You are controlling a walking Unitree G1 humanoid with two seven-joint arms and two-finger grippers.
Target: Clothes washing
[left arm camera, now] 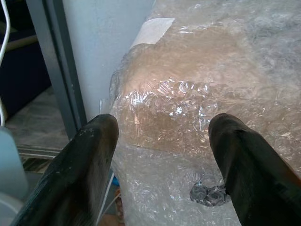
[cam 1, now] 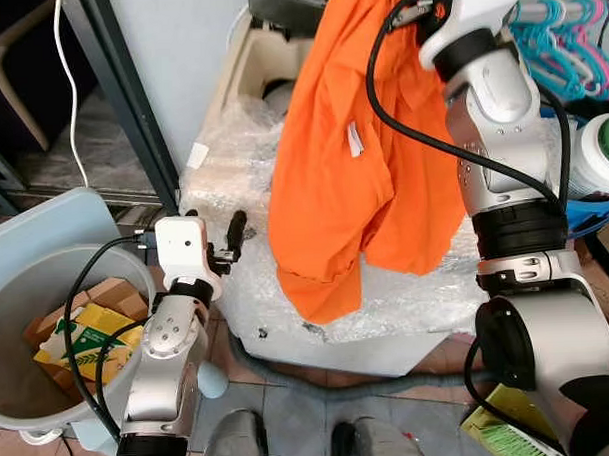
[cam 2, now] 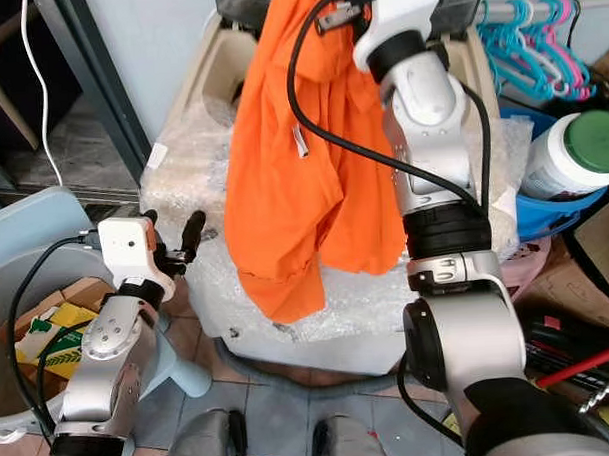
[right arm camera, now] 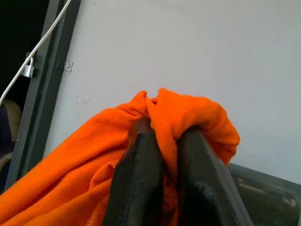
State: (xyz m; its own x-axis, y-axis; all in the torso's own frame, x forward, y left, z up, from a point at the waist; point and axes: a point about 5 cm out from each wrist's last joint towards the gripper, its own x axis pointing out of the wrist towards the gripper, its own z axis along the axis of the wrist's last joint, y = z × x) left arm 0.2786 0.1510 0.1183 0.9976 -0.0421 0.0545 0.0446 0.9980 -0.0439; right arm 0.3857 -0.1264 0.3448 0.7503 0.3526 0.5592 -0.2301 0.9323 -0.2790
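Right gripper (right arm camera: 164, 155) pinches orange shirt (cam 1: 342, 157) — seemingly aloft.

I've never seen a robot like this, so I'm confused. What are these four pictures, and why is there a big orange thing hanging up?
It's a walking robot doing laundry. The two top pictures come from cameras in its head, looking down at its own silver arms. The other two come from little cameras on its wrists, looking along each claw's two black fingers.

The orange thing is a shirt. The right claw is squeezed shut on a bunch of it and holds it up high, so it dangles over a bubble-wrapped washing machine.

The left claw is open, holding nothing, low by the machine's corner.

Beside the left arm stands a grey bin with cardboard packets inside. On the other side are coloured hangers and a white jar with a green lid.
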